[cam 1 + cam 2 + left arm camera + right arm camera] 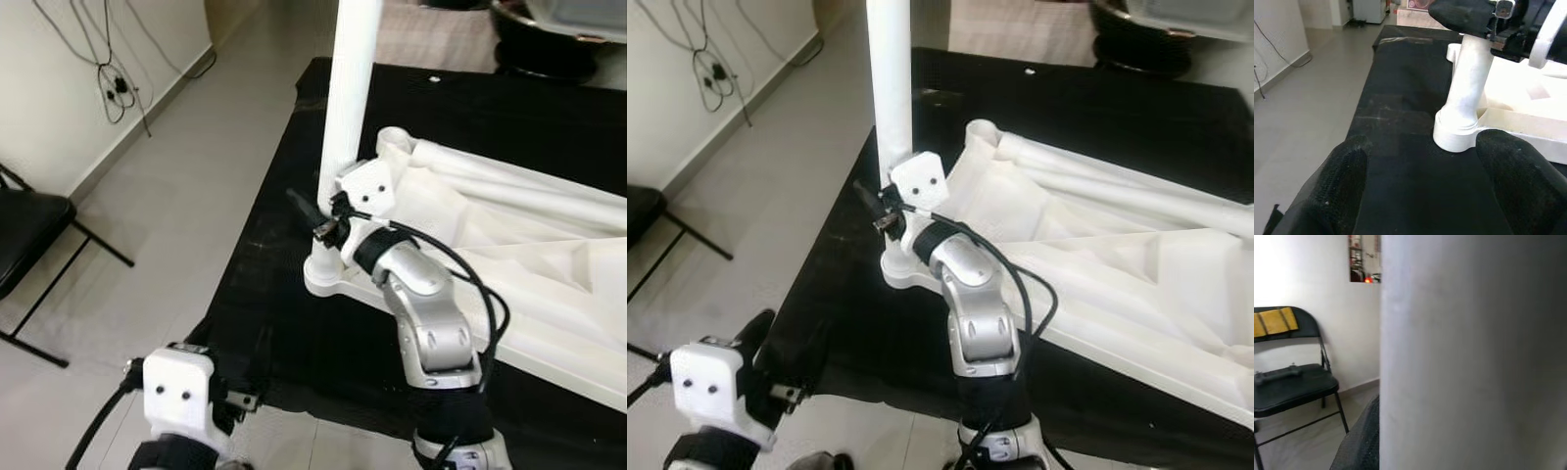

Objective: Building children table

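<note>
Left eye view: right pincer clamped around the base of a white table leg standing upright at centre frame, seated in the corner socket of the overturned white tabletop sprawled across right of frame on a black mat. Leg-fitting step in hand, by the look of it; next move likely calls for pressing or twisting the leg home while kept vertical. Left pincer low at lower left, over the mat's edge. Folding chair at left edge, wall cables upper left, well clear.

Right eye view: same scene, spare legs lying along the tabletop at right.

Left wrist view: black fingers spread wide in the foreground, leg and socket centred beyond, untouched.

Right wrist view: leg looming at right, chair at lower left.
</note>
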`<state>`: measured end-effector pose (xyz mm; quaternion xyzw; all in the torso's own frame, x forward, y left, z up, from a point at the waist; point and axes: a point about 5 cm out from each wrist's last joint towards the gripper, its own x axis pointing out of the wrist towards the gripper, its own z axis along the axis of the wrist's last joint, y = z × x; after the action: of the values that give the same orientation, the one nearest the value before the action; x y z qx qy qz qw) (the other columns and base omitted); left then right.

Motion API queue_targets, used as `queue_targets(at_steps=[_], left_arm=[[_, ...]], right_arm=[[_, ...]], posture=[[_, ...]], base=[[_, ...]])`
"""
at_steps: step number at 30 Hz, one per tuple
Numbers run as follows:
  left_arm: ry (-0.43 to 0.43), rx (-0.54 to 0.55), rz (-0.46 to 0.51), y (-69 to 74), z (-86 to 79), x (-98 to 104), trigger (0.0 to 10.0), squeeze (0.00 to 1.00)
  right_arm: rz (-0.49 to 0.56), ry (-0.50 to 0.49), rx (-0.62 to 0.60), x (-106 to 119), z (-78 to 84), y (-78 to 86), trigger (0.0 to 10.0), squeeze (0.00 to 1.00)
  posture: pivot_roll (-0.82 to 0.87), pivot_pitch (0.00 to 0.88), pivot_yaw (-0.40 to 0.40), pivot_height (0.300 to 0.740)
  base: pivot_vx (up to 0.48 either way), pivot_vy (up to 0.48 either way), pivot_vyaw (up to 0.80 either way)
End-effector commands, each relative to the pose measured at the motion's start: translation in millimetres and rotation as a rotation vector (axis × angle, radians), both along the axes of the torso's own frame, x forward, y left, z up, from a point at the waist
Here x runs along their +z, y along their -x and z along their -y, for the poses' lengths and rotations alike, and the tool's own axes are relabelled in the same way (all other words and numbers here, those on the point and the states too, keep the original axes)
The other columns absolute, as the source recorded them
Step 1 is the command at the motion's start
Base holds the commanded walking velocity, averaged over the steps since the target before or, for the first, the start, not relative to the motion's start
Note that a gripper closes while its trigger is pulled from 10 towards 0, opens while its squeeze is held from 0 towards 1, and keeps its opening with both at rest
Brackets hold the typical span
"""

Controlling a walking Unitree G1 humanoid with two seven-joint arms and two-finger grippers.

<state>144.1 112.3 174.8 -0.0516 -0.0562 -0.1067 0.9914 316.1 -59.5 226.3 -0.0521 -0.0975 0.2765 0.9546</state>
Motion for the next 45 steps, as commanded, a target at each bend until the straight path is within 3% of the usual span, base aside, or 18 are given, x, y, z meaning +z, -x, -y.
queue_targets(at_steps=[1, 2, 3, 4, 5, 6, 11, 16, 17, 18, 20, 21, 32, 34, 35, 36, 37, 45], left_arm=[[-0.004, 0.007, -0.023, -0.5, -1.3, -5, 10.0, 0.0], [-0.004, 0.007, -0.023, -0.5, -1.3, -5, 10.0, 0.0], [-0.005, 0.01, -0.022, -0.9, -1.6, -5, 10.0, 0.0], [-0.005, 0.011, -0.022, -1.5, -1.8, -5, 10.0, 0.0], [-0.005, 0.011, -0.022, -1.5, -1.8, -5, 10.0, 0.0], [-0.005, 0.01, -0.023, -1.7, -1.6, -5, 10.0, 0.0], [-0.002, 0.004, -0.027, -0.3, 0.4, -6, 10.0, 0.0], [-0.001, 0.004, -0.027, 1.1, 1.1, -6, 10.0, 0.0], [-0.001, 0.004, -0.028, 2.4, 1.5, -6, 10.0, 0.0], [0.0, 0.004, -0.029, 4.0, 1.8, -5, 10.0, 0.0], [0.0, 0.004, -0.029, 4.0, 1.8, -5, 10.0, 0.0], [0.001, 0.003, -0.031, 6.6, 2.3, -4, 10.0, 0.0], [-0.004, -0.003, -0.044, 14.5, 4.8, -2, 10.0, 0.0], [-0.004, -0.003, -0.046, 15.2, 5.1, -2, 10.0, 0.0], [-0.004, -0.003, -0.046, 15.2, 5.1, -2, 10.0, 0.0], [-0.005, -0.003, -0.047, 15.8, 5.4, -2, 10.0, 0.0], [-0.006, -0.001, -0.049, 16.5, 5.6, -2, 10.0, 0.0], [-0.005, 0.005, -0.055, 19.1, 6.2, -1, 10.0, 0.0]], right_arm=[[-0.127, -0.013, 0.013, -17, -21.5, 4.5, 8.4, 0.0], [-0.127, -0.013, 0.013, -17, -21.5, 4.5, 8.4, 0.0], [-0.131, -0.042, 0.051, -13, -25.4, 9.2, 10.0, 0.0], [-0.124, -0.061, 0.109, -9, -29.3, 13.0, 10.0, 0.07], [-0.124, -0.061, 0.109, -9, -29.3, 13.0, 10.0, 0.07], [-0.116, -0.081, 0.21, -5, -33.3, 15.4, 10.0, 1.0], [-0.058, -0.093, 0.493, 12, -31.2, 6.6, 10.0, 1.0], [-0.02, -0.057, 0.58, 17, -29.4, 2.2, 10.0, 0.99], [0.0, -0.009, 0.653, 16, -27.3, 0.1, 10.0, 0.0], [0.014, 0.075, 0.716, 13, -24.4, -5.0, 10.0, 0.0], [0.014, 0.075, 0.716, 13, -24.4, -5.0, 10.0, 0.0], [0.012, 0.153, 0.803, 13, -19.5, -11.1, 10.0, 0.0], [0.026, 0.076, 0.943, 36, -30.9, -35.7, 10.0, 0.0], [0.024, 0.082, 0.959, 35, -32.9, -37.7, 7.5, 0.0], [0.024, 0.082, 0.959, 35, -32.9, -37.7, 7.5, 0.0], [0.026, 0.076, 0.978, 36, -33.6, -38.6, 2.8, 0.0], [0.028, 0.074, 1.008, 37, -34.4, -38.1, 0.0, 0.0], [0.026, 0.103, 1.101, 38, -33.4, -37.9, 0.0, 0.0]], posture=[[0.12, 0.171, -0.041, 0.74], [0.12, 0.171, -0.041, 0.74], [0.12, 0.168, -0.038, 0.74], [0.12, 0.169, -0.038, 0.74], [0.12, 0.169, -0.038, 0.74], [0.13, 0.171, -0.038, 0.74], [0.14, 0.177, -0.046, 0.74], [0.14, 0.178, -0.046, 0.74], [0.15, 0.189, -0.048, 0.74], [0.16, 0.199, -0.049, 0.74], [0.16, 0.199, -0.049, 0.74], [0.16, 0.21, -0.053, 0.74], [0.19, 0.253, -0.052, 0.74], [0.19, 0.253, -0.052, 0.74], [0.19, 0.253, -0.052, 0.74], [0.2, 0.259, -0.054, 0.74], [0.2, 0.267, -0.055, 0.74], [0.2, 0.276, -0.056, 0.74]], base=[[0.0, 0.0, 0.0], [0.0, 0.0, 0.0], [0.0, 0.0, 0.0], [0.0, 0.0, 0.0], [0.0, 0.0, 0.0], [0.0, 0.0, 0.0], [0.0, 0.0, 0.0], [0.0, 0.0, 0.0], [0.0, 0.0, 0.0], [0.0, 0.0, 0.0], [0.0, 0.0, 0.0], [0.0, 0.0, 0.0], [0.0, 0.0, 0.0], [0.0, 0.0, 0.0], [0.0, 0.0, 0.0], [0.0, 0.0, 0.0], [0.0, 0.0, 0.0], [0.0, 0.0, 0.0]])
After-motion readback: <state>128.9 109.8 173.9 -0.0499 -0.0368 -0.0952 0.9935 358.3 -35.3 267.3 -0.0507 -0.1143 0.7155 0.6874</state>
